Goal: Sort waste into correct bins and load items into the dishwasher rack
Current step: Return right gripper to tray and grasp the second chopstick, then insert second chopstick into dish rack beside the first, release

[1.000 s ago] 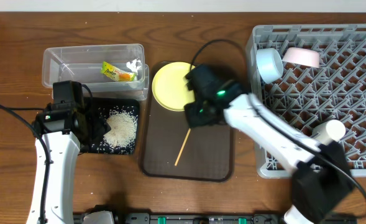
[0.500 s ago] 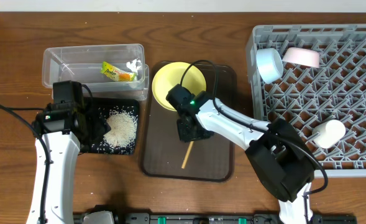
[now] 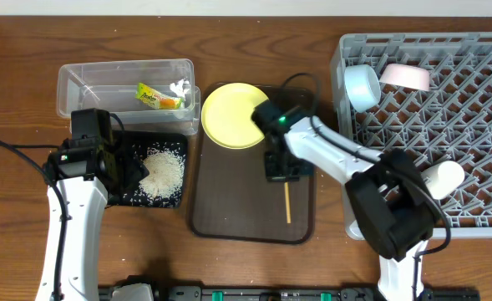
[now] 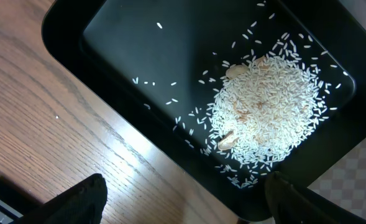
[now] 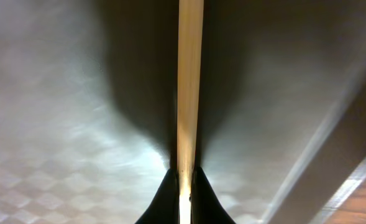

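My right gripper is shut on the wooden chopsticks, which show as one thin stick over the dark brown serving tray. The yellow plate lies at that tray's far end. My left gripper hangs open over the near edge of the black tray that holds the rice heap. In the clear tub lie the yellow-green wrapper and a white scrap. The grey rack holds a light blue bowl, a pink bowl and a pale cup.
The rack's left wall stands close to the right of the serving tray. The black tray and the tub sit one behind the other, the tub farther off, to the left of the serving tray. Bare wooden table surrounds them.
My right gripper has closed on the chopsticks and moved right across the serving tray; the stick swung from pointing front-left to straight toward the front. The left arm has not moved.
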